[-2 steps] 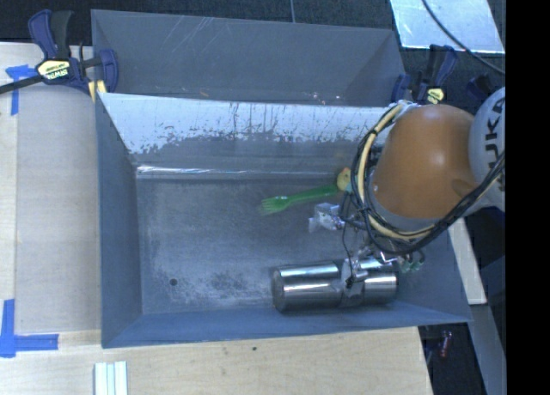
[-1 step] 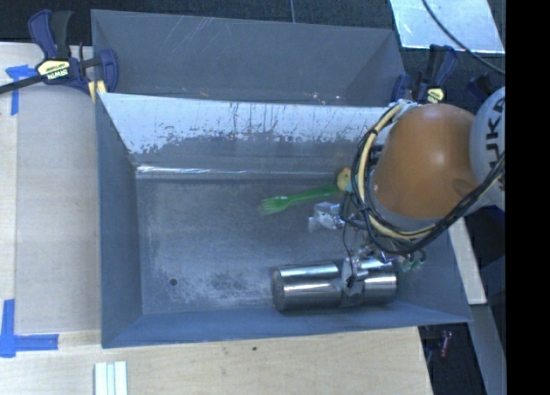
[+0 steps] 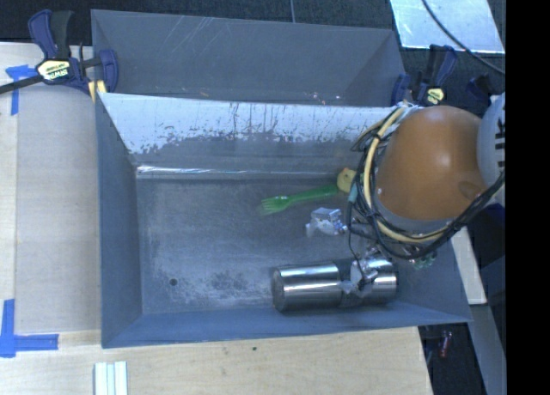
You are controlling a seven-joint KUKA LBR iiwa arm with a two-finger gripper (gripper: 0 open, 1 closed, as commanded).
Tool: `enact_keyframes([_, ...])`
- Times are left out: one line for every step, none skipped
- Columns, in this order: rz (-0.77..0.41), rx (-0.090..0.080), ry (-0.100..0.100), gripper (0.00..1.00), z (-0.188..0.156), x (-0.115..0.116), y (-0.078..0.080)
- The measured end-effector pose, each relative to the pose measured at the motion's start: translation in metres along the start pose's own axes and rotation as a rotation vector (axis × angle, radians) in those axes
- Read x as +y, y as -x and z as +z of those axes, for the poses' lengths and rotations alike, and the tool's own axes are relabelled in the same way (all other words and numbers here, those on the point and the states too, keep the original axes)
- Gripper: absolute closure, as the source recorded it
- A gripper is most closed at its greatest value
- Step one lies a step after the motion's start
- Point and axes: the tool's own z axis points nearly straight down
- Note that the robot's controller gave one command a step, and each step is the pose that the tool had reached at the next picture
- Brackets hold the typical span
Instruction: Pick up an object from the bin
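Near the bin's (image 3: 258, 330) front right, hand (image 3: 365, 275) at the steel cylinder (image 3: 305, 288); spread or pressed, cannot tell. Seemingly grasp step; next needs square pinch, then lift.

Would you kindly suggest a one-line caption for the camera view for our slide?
Gripper down at a shiny metal cylinder lying by the front wall of the bin, green fork beyond.
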Motion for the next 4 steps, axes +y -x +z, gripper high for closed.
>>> enact_keyframes([0.072, -0.009, -0.004, 0.0, 0.058, -0.001, 0.003])
enact_keyframes([-0.063, -0.02, -0.009, 1.0, 0.088, 0.003, 0.005])
enact_keyframes([-0.064, -0.02, -0.009, 1.0, 0.088, 0.003, 0.005])
enact_keyframes([-0.063, -0.005, -0.001, 1.0, 0.067, 0.005, 0.0])
